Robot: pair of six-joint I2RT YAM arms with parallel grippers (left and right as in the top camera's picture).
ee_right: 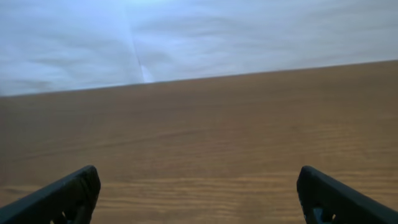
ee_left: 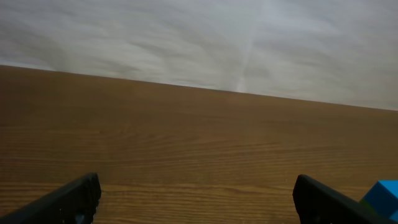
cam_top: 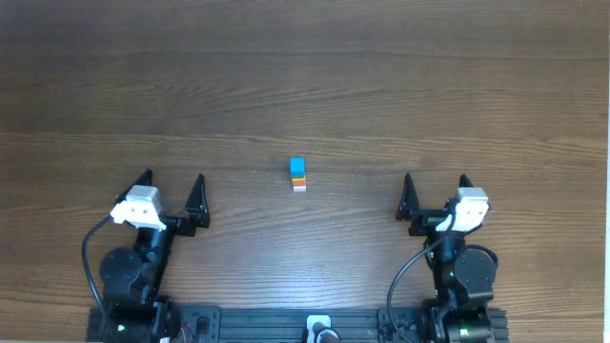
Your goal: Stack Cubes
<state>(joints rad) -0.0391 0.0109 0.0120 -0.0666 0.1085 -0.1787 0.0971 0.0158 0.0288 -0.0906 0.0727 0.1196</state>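
A small stack of cubes (cam_top: pixel 298 175) stands in the middle of the wooden table (cam_top: pixel 305 86), blue on top, orange under it, white at the bottom. Its blue top cube (ee_left: pixel 384 194) peeks in at the edge of the left wrist view. My left gripper (cam_top: pixel 172 187) rests open near the table's front left, well to the left of the stack, with nothing between its fingers. On the other side, my right gripper (cam_top: pixel 435 188) is open too and holds nothing, well to the right of the stack.
Bare wood runs all around the stack and out to the far edge. A pale wall (ee_left: pixel 199 37) rises behind the table's far edge. Both arm bases (cam_top: pixel 305 319) stand along the near edge.
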